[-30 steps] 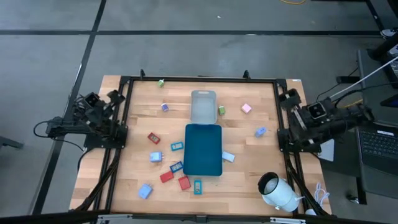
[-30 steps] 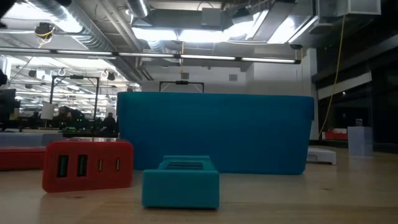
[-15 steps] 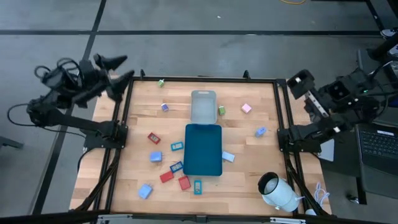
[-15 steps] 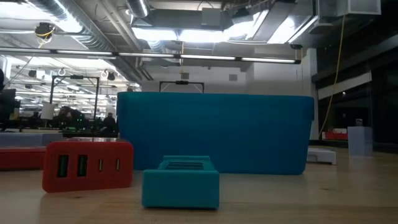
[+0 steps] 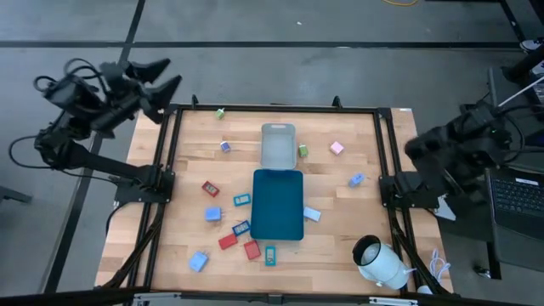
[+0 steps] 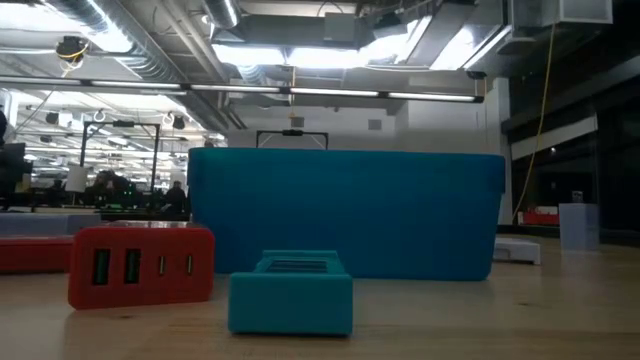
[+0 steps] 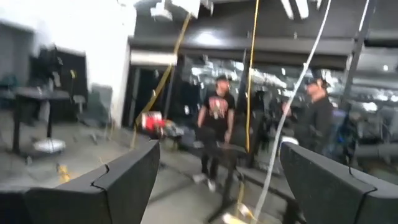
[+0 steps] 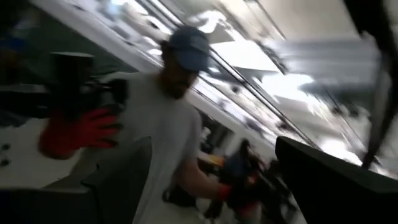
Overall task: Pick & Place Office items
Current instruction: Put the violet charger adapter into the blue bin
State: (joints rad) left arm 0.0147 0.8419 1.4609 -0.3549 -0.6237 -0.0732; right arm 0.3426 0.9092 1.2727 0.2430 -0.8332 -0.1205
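From my remote seat I see the tabletop [image 5: 340,246] strewn with the office items [image 5: 228,223], most of them clustered at about eight o'clock from the dark-teal tray [image 5: 278,204]: red, teal and light blue pieces lying flat on the wood. A few others sit apart: a pink cube [image 5: 337,147] at one o'clock, a green one [image 5: 303,150] just beside the grey tray [image 5: 277,145], a purple one [image 5: 225,146] at eleven o'clock.

A big white cylinder [image 5: 380,263] lies on its side at five o'clock near the tabletop's corner. At table height a red block [image 6: 141,264] and a teal block [image 6: 291,291] stand in front of the dark-teal tray's wall, which hides what lies behind it.

The grey tray touches the dark-teal tray's far end; I see nothing in either.

The left gripper [image 5: 161,76] hangs off the tabletop's edge at ten o'clock, fingers [image 7: 127,180] spread apart and holding nothing. The right gripper [image 8: 214,186] is off the edge at three o'clock, blurred from above; its fingers stand wide with nothing between them. Its camera looks at a person in a cap [image 8: 165,134]; the left one sees two people [image 7: 216,134] standing in the room.
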